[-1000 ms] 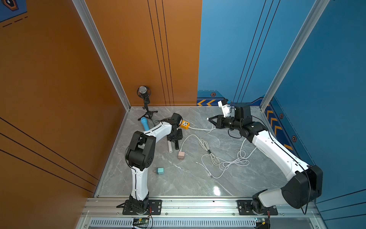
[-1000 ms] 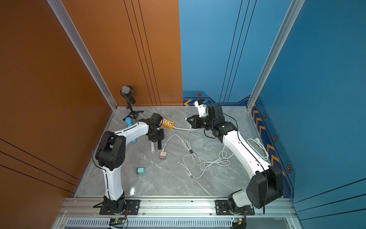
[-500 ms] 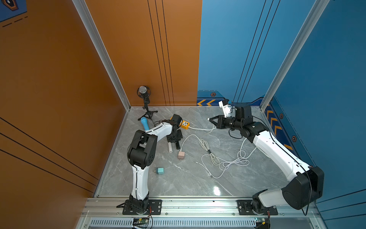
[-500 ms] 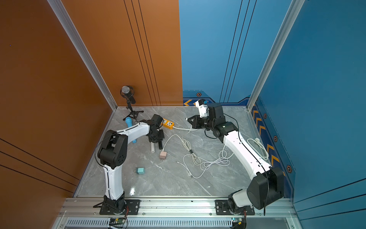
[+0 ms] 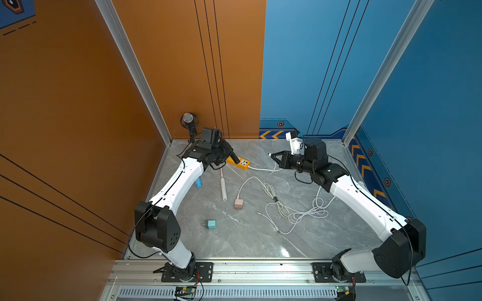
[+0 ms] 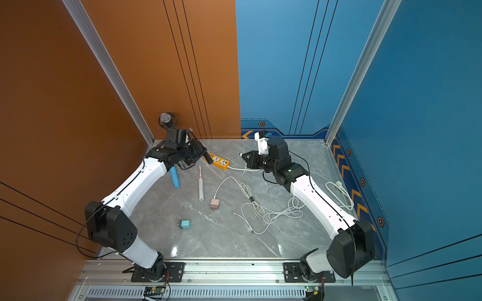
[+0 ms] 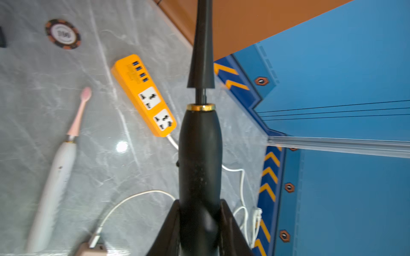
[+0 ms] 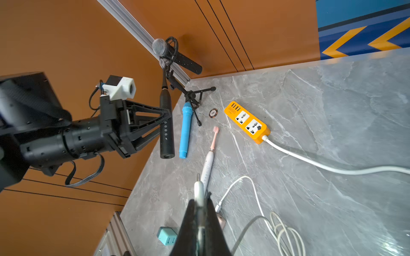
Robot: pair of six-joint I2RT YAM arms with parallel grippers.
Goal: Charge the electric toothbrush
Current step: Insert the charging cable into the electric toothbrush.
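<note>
The black electric toothbrush (image 8: 167,141) is held clear of the grey tabletop (image 5: 234,242), clamped about its middle by the left gripper (image 8: 166,122), whose two fingers press on its body. Reading the tabletop in both top views as a clock face with twelve at the back wall, the toothbrush hangs at about eleven o'clock. In the left wrist view a gold ring (image 7: 200,107) parts its thick handle from the thin neck. In a top view one dark end shows right at the orange power strip (image 5: 241,163), which lies flat with its white lead running off toward three o'clock. At three o'clock from the toothbrush, well apart, the right gripper (image 5: 271,155) is closed on a small white charging plug (image 8: 199,188), metal tip poking out past the fingertips. Which cord that plug belongs to cannot be told. At six to seven o'clock from the black toothbrush a white toothbrush with a pink head (image 5: 223,186) lies on the table, and a blue tube (image 6: 174,178) lies at its nine o'clock, partly under the left arm. A pink adapter (image 5: 238,203) with a white cord sits at four o'clock from the white toothbrush's base, and a teal adapter (image 5: 210,223) lies at eight o'clock from that. Loose white cables (image 5: 294,211) tangle at four o'clock from the held toothbrush. A microphone (image 5: 188,118) on a tripod stands at ten o'clock in the corner, with a poker chip (image 8: 213,113) near its feet.
</note>
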